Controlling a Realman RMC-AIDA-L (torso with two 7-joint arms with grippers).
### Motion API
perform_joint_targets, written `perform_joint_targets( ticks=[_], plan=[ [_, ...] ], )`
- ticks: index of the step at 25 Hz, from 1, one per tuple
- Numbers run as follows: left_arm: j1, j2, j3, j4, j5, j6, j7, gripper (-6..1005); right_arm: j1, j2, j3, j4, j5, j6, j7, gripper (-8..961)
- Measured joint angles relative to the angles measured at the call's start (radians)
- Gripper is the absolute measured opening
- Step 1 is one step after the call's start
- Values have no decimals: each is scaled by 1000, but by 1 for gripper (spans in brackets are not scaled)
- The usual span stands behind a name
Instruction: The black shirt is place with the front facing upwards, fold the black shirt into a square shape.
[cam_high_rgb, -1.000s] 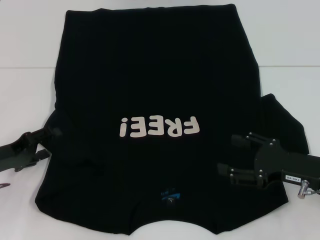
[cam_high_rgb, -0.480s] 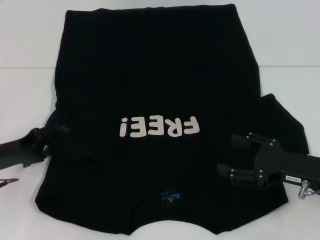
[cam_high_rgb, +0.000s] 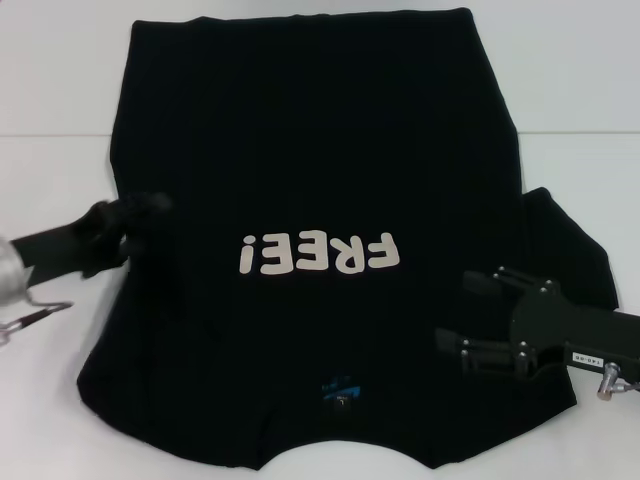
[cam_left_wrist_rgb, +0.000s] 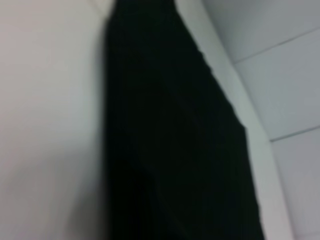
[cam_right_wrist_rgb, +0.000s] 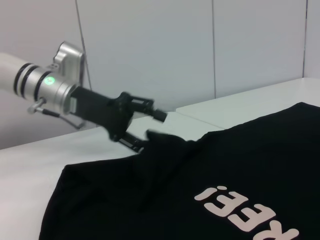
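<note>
My left gripper (cam_high_rgb: 140, 215) has lifted the left sleeve inward, jaws open at the black shirt (cam_high_rgb: 310, 180), which lies face-up on the white table (cam_high_rgb: 50, 170); my right gripper (cam_high_rgb: 470, 315) hovers, jaws apart, over the right sleeve
</note>
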Motion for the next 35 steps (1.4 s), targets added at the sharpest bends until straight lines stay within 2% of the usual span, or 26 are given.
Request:
perform_joint_targets(
  ticks=[6,9,12,17,20,22,26,29,32,35],
  plan=[
    [-84,-29,8,-1,10,-6,19,910,-1,1,0,0,0,0,0,927],
    [-96,-36,10,-1,11,-4,26,910,-1,1,0,0,0,0,0,927],
    [-80,-34,4,3,1,29,76,909,-1,1,18,1,0,0,1,927],
    [-5,-21,-12,25,-64,214,400,909,-2,-9,110,-12,0,4,143,927],
    [50,-25,-6,72,-77,356,638,909,-2,-35,148,-60,-4,7,348,927],
    [80,-30,-2,92,-69,413,759,910,-1,-67,152,-97,-11,7,506,927],
    [120,-34,33,97,-54,475,939,910,15,-147,146,-186,-92,9,899,927],
    [140,-41,60,99,-50,502,1016,910,40,-185,146,-256,-213,14,1172,927],
    [147,-48,70,106,-36,499,1034,909,83,-202,145,-312,-394,31,1369,928],
    [147,-51,75,110,-29,491,1036,909,131,-199,145,-338,-554,56,1466,928]
  ],
)
